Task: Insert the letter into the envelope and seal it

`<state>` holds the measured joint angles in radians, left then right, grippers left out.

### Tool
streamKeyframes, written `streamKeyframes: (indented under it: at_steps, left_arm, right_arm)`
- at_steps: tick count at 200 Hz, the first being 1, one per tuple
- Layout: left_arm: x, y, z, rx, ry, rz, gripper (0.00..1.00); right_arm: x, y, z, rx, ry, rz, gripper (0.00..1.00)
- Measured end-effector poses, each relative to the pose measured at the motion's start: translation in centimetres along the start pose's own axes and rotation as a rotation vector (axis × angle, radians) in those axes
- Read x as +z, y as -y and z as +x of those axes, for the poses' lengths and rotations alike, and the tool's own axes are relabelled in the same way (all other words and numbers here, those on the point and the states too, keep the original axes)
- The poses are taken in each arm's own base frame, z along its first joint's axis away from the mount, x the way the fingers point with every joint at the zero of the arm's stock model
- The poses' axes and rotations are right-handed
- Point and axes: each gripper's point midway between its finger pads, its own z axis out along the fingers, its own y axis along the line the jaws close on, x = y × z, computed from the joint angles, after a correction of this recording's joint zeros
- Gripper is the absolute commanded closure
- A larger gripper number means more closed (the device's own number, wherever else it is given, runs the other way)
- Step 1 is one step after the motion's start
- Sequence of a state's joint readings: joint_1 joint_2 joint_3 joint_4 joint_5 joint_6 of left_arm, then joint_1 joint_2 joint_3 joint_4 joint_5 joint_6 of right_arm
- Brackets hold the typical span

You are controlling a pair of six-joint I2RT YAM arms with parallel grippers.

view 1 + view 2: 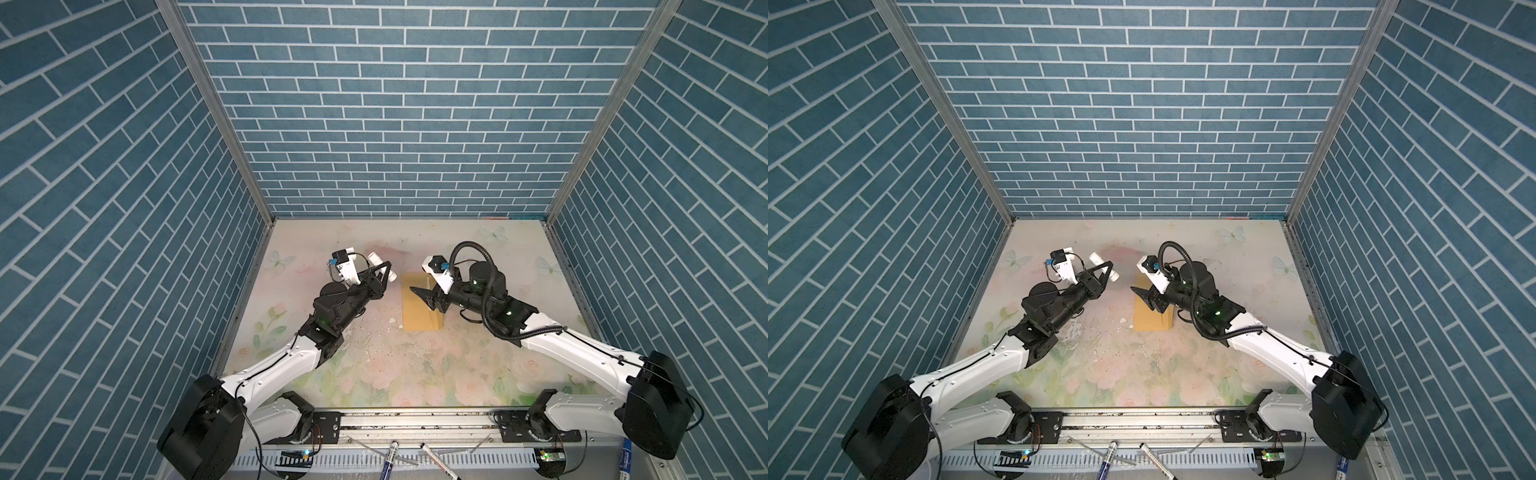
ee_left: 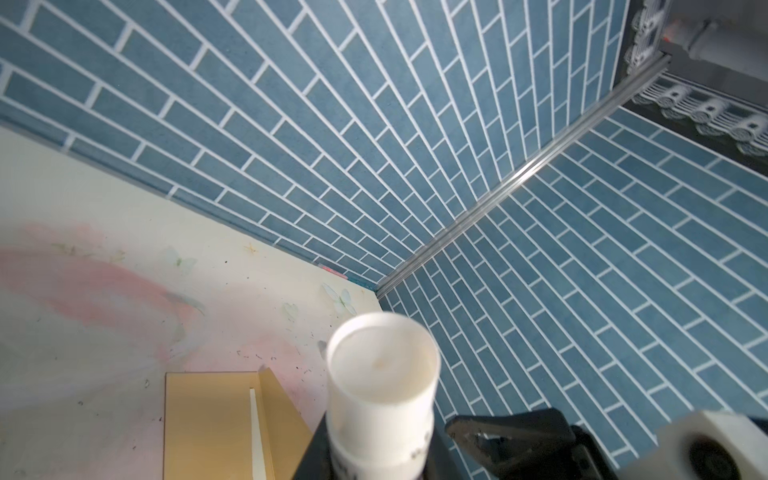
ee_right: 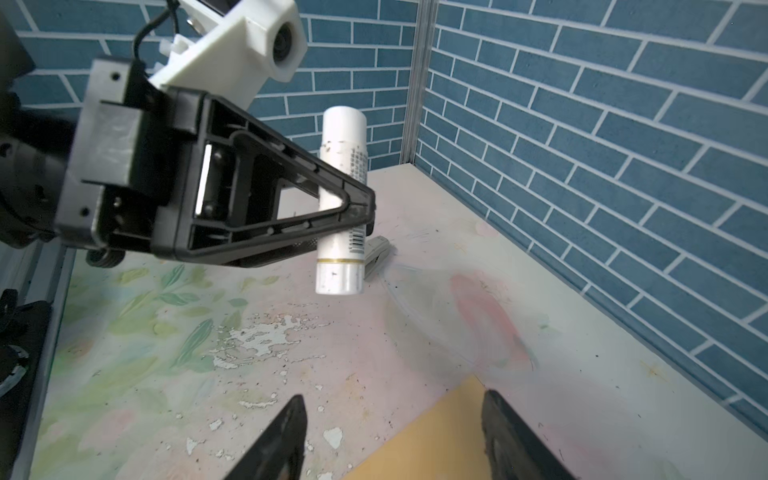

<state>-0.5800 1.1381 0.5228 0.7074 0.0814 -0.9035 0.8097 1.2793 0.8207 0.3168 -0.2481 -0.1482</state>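
**Desk:** What did the left arm have when you looked?

**Operator:** I saw the left pincer (image 1: 387,271) clamped across a white plastic cylindrical tube (image 1: 383,266) with small print and a barcode on its side. It was raised above the floral-printed worktop (image 1: 415,374), between the middle and the far left corner. From the right wrist camera I could see the tube (image 3: 341,166) standing roughly upright, with the black fingers (image 3: 357,208) pinching it around its middle.

**Desk:** And the right one?

**Operator:** The right pincer (image 1: 422,297) had its jaws spread and nothing between them. It sat over the far part of the long mustard-yellow paper envelope (image 1: 417,320). It was held well above the paper, not touching it.

**Desk:** Where did the envelope lie?

**Operator:** Flat on the worktop, about midway between the left and right edges and in the far half, with its length running from near edge to far edge. A folded strip along its right-hand long side stood up. Through the left wrist camera I noticed a thin pale sliver (image 2: 254,432) beside that fold, but I couldn't say if it was the letter.
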Motion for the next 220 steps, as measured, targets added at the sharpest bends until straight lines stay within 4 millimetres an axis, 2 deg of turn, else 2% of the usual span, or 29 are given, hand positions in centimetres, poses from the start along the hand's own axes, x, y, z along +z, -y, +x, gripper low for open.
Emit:
streamKeyframes:
  at_steps: [52, 102, 159, 205, 220]
  left_arm:
    - [0.0, -1.1, 0.2, -0.104, 0.003, -0.051, 1.0]
    - [0.0, -1.0, 0.2, -0.13, 0.004, -0.048, 1.0]
    - [0.0, -0.9, 0.2, -0.138, 0.003, -0.041, 1.0]
    - [0.0, -0.4, 0.1, -0.14, 0.003, -0.021, 1.0]
    - [0.0, -0.4, 0.1, -0.141, 0.002, -0.017, 1.0]
  right_arm:
    - [2.6, -1.8, -1.8, -0.086, 0.126, 0.022, 0.39]
    - [4.6, -2.6, -1.2, -0.117, 0.144, 0.059, 0.42]
    - [5.3, -2.2, -0.7, -0.115, 0.147, 0.106, 0.52]
    - [5.5, -2.1, -0.8, -0.112, 0.157, 0.114, 0.54]
    - [5.7, -2.2, -0.6, -0.108, 0.154, 0.112, 0.58]
